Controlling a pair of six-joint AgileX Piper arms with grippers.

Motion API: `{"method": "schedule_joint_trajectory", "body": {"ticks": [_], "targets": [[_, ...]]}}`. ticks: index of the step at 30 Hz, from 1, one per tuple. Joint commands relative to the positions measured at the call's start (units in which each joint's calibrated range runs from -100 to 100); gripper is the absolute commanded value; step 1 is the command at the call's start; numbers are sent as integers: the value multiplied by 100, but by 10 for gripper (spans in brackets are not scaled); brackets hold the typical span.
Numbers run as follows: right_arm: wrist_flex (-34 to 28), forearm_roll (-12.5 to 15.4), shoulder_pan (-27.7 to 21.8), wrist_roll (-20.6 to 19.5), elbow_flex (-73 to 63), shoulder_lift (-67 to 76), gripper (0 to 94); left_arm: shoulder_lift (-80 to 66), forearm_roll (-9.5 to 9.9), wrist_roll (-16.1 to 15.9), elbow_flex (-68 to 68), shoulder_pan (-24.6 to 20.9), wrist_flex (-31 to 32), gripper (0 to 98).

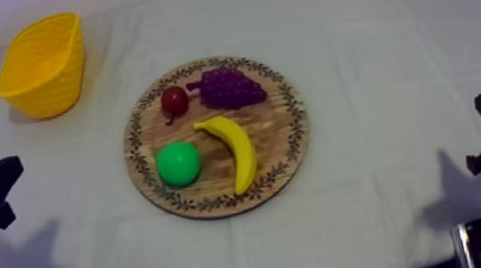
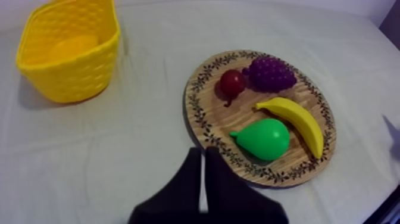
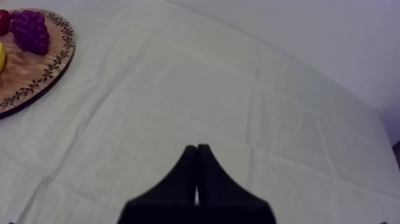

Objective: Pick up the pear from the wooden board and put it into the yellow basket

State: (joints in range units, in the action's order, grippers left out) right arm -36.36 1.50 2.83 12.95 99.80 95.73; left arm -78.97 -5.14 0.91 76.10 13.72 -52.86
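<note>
Four toy fruits lie on a round wooden board [image 1: 286, 143] with a patterned rim, at the centre of the frame from above, on a table under a grey-white cloth [image 1: 375, 45]. The green pear [image 1: 178, 163] rests on the board's lower left part, just beside the banana [image 1: 235, 148]; its narrow end points away from the banana, and whether the two touch cannot be told. The banana curves from the middle of the board down toward the lower rim. The small red fruit [image 1: 174, 101] and the purple grapes [image 1: 229, 87] lie side by side on the board's upper part, the red fruit above the pear, the grapes above the banana's upper end. The yellow basket [image 1: 50, 95] stands open side up in the upper left of the frame, well apart from the board.

The left gripper [image 2: 202, 152] hangs above the table at the left edge of the frame from above, apart from the board; seen from its own wrist, its two black fingers lie together as a narrow wedge, clamped on nothing, with the tips at the board's near rim and the pear just beyond. The right gripper [image 3: 196, 147] hangs at the right edge; its fingers are likewise pressed together with nothing between them, over bare cloth, well apart from the board's rim and the grapes.
</note>
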Motion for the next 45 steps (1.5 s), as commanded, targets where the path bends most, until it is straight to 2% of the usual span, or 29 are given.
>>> {"method": "schedule_joint_trajectory", "body": {"ticks": [1,6,11,16,22,33,39,45], "targets": [[-2,-1,0,1,-2,3,4,435,-279,-295,-239,-20,-94,0],[-2,-1,0,1,-2,3,4,1147,-461,-452,-667,-86,-558,0],[-2,-1,0,1,-2,3,4,1928,-526,-445,-1209,-47,-1157,0],[-2,-1,0,1,-2,3,4,2769,-548,-377,-2102,178,-1805,0],[-2,-1,0,1,-2,3,4,3874,-388,-342,-3622,536,-2703,0],[-2,-1,0,1,-2,3,4,5851,184,-93,-6064,1203,-4026,0],[-2,-1,0,1,-2,3,4,6726,386,-43,-6857,1452,-4406,0],[-2,-1,0,1,-2,3,4,7216,486,54,-7232,1591,-4499,0]]}}
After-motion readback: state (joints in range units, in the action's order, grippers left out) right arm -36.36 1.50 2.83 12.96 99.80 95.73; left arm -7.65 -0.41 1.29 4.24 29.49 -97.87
